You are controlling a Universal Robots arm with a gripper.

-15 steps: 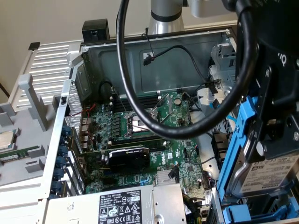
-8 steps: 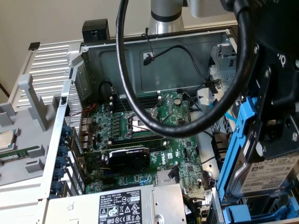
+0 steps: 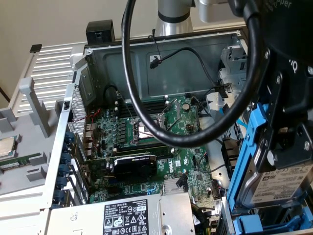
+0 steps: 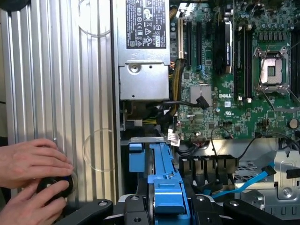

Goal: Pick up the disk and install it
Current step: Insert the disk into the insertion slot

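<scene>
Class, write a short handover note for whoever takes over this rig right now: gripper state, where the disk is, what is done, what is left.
Gripper: shut on the disk.
Disk: lifted, held above the open computer case, at the exterior view's right.
Done: pick-up.
Left: disk not yet seated in the case.
Note: a person's hands rest on the ribbed grey panel beside the case.

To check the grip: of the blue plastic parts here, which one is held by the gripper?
The blue carrier frame on the disk, clamped in the gripper; the blue clips sit along the case wall, untouched.
</scene>
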